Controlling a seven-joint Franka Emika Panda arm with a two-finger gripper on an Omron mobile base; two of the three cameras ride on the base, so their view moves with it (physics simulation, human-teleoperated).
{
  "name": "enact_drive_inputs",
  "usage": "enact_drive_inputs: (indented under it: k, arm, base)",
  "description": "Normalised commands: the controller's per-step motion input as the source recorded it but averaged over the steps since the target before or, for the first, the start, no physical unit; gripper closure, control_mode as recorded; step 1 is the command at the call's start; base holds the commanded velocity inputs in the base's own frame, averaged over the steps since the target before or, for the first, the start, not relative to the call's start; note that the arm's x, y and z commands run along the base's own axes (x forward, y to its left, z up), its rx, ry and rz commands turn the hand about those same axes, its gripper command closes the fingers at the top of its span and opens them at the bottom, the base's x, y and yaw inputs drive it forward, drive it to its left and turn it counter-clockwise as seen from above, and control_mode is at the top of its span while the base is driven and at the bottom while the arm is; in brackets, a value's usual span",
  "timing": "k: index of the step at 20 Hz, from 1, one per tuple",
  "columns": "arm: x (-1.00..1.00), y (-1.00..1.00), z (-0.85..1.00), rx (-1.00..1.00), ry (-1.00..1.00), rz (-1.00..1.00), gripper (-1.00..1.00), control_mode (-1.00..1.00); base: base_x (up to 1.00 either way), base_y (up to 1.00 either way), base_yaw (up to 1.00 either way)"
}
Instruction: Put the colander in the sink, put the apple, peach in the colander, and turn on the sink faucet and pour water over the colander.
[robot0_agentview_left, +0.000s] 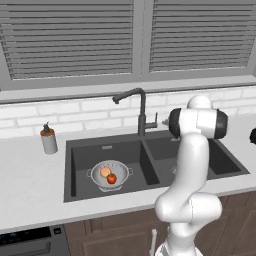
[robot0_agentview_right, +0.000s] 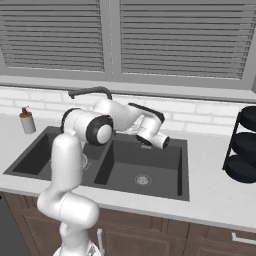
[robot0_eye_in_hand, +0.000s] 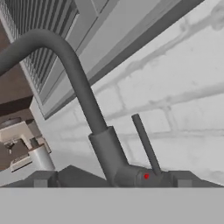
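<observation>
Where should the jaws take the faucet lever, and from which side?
Probably the thin lever itself, near its free upper end, not the thick faucet body. It is a slim straight rod rising tilted from the base on the right-basin side, away from the curved spout. The open gripper already faces it from the right side, one fingertip on each side of the base, so come straight in and straddle the rod.

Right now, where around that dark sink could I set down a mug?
Bare white counter lies between the small grey soap bottle and the dark charcoal double sink, and along its front edge. The right basin is bare too. Crowded: the silver perforated colander in the left basin, and the tall dark gooseneck faucet, where the arm reaches.
</observation>
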Motion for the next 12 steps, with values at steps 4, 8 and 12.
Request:
enact_drive_inputs:
  k: [4,8,12]
  arm:
    - [0.0,0.0,-0.08,-0.04,-0.22,0.1,-1.0,-1.0]
    - [-0.06,0.04,-0.16,-0.13,-0.35,0.11,-1.0,-1.0]
    - [0.0,0.14,-0.15,-0.14,-0.28,0.12,-1.0,-1.0]
  base:
    - [0.0,0.0,0.0]
    - [0.0,0.0,0.0]
    - [0.0,0.0,0.0]
